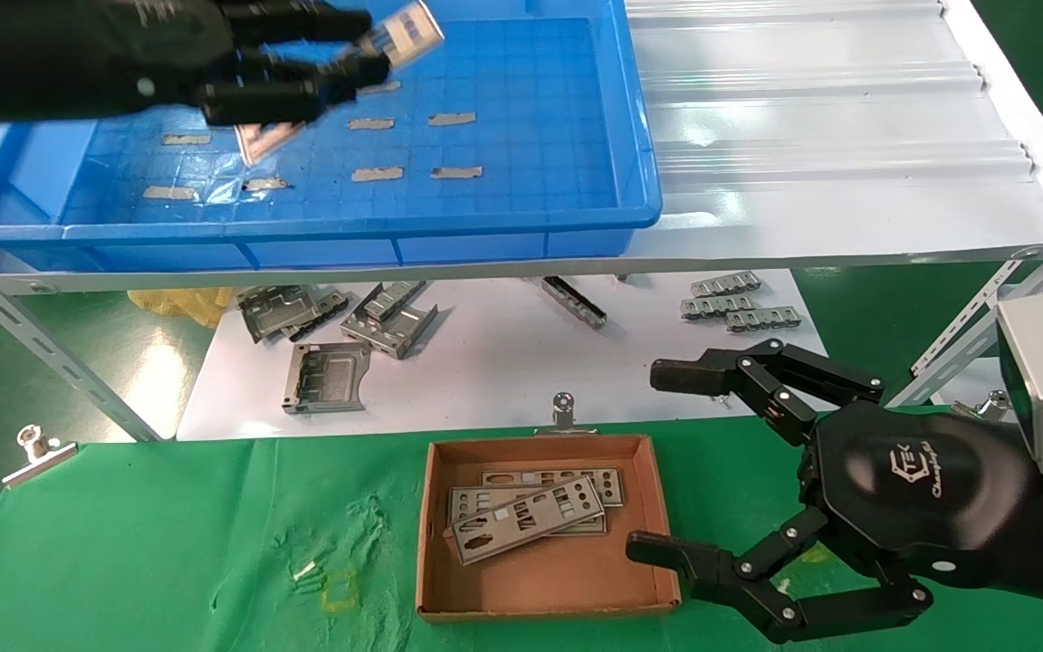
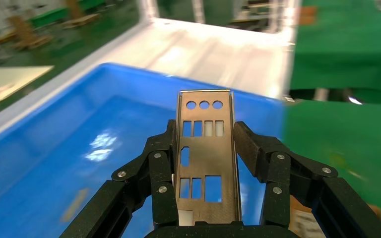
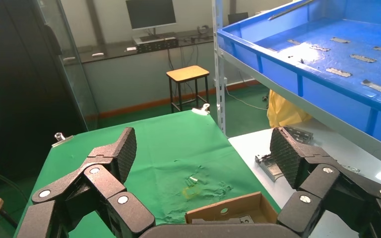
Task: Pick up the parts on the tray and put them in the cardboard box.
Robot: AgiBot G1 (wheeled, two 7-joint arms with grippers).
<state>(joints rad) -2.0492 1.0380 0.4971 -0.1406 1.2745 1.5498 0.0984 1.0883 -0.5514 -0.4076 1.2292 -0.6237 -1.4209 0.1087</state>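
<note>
The left gripper is clamped on one part, lifted above the far-left area of the tray, with the plate's long axis running out past the fingertips. The cardboard box lies well nearer, at the green table's front-centre, already holding parts. The right gripper hovers spread apart just beside the box's right wall.

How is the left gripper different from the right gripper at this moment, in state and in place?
The left gripper has its jaws shut on a silver part and hangs over the blue tray; the right gripper has its jaws wide open, holding nothing. The left one is up at shelf level, while the right one sits low over the green cloth, beside the cardboard box. Both are black and two-fingered.
</note>
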